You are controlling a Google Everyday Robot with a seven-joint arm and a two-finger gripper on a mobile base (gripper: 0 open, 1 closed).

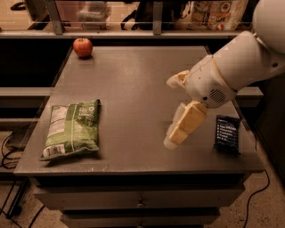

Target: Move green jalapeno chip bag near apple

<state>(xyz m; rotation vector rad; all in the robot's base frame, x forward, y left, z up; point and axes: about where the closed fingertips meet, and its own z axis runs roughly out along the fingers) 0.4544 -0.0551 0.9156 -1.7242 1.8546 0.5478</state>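
The green jalapeno chip bag (72, 128) lies flat on the grey table (133, 80) near its front left corner. The apple (83, 47) stands at the far left corner of the table, well behind the bag. My gripper (171, 112) hangs over the right half of the table, to the right of the bag and apart from it. Its cream fingers (186, 123) are spread open with nothing between them.
A small dark blue packet (227, 134) stands near the table's right front edge, just right of the gripper. A shelf with a rail and several packages (213, 11) runs behind the table. Drawers sit under the tabletop. Cables lie on the floor at left and right.
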